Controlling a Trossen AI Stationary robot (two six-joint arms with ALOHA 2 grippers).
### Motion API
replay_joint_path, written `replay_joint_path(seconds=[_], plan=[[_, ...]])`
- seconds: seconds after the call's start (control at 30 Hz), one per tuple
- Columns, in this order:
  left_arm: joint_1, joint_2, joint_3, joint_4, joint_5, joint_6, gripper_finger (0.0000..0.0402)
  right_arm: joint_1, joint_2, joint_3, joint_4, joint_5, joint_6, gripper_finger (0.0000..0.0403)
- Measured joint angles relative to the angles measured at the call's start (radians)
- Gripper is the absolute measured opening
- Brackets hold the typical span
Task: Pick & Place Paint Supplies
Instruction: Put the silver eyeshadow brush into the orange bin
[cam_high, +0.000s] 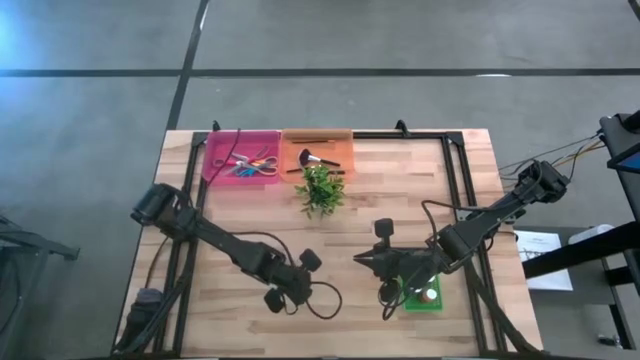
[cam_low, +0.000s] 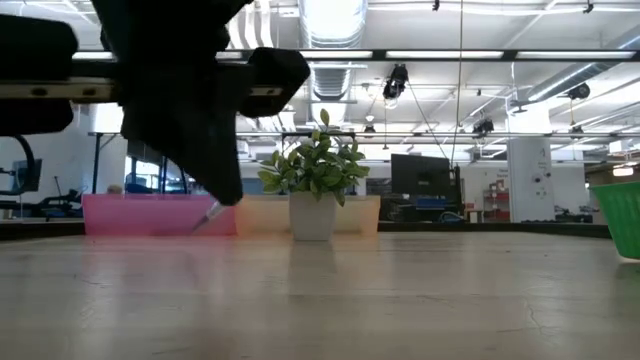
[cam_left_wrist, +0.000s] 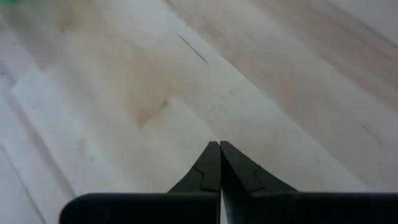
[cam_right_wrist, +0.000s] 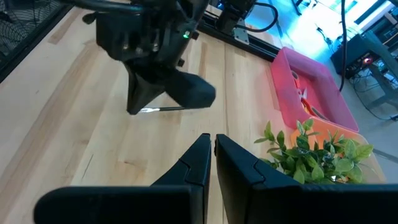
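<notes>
My left gripper (cam_high: 300, 285) hangs over the near middle of the table, shut on a thin dark-handled brush (cam_right_wrist: 163, 109). Its own wrist view shows only shut fingertips (cam_left_wrist: 219, 149) over bare wood. My right gripper (cam_high: 360, 262) hovers shut and holds nothing, a little right of it and beside a green tray (cam_high: 412, 300) holding a small bottle (cam_high: 428, 294). At the far edge, a pink tray (cam_high: 243, 155) holds several supplies and an orange tray (cam_high: 325, 148) holds a fluffy-headed brush (cam_high: 308, 158). My left gripper pinches the thin brush between its fingertips, near the brush's pale end (cam_right_wrist: 145, 111). The fingers come from above, slanting down, and lie across the brush. That pale end (cam_low: 206, 217) sticks out below the fingertips, and the brush is lifted clear of the table.
A leafy green plant in a white pot (cam_high: 320, 190) stands in front of the orange tray. A black frame (cam_high: 455, 180) runs around the work area. Bare wood lies between the plant and the two grippers.
</notes>
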Motion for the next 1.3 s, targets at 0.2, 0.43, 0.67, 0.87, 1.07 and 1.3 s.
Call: replay_joint_path(seconds=[0.2, 0.43, 0.67, 0.87, 1.07, 1.3], plan=[[0.0, -0.068, 0.002, 0.022, -0.082, -0.024, 0.0, 0.0, 0.0, 0.0, -0.002, 0.0, 0.0, 0.0022], [0.001, -0.194, -0.018, 0.035, -0.326, 0.039, 0.0, 0.0, 0.0, 0.0, -0.004, 0.0, 0.0, 0.0022], [0.132, -0.334, -0.063, 0.22, -0.397, 0.161, 0.0, 0.0, 0.0, 0.0, -0.004, 0.0, -0.003, 0.0022], [0.432, -0.354, -0.078, 0.315, -0.228, 0.214, 0.0, 0.0, 0.0, 0.0, -0.007, 0.001, -0.003, 0.0022], [0.751, -0.353, -0.076, 0.388, -0.001, 0.176, 0.0, -0.001, 0.0, 0.0, -0.023, 0.009, -0.003, 0.0022], [0.994, -0.307, -0.074, 0.437, 0.253, -0.01, 0.0, 0.0, 0.0, 0.0, -0.027, 0.03, 0.001, 0.0022]])
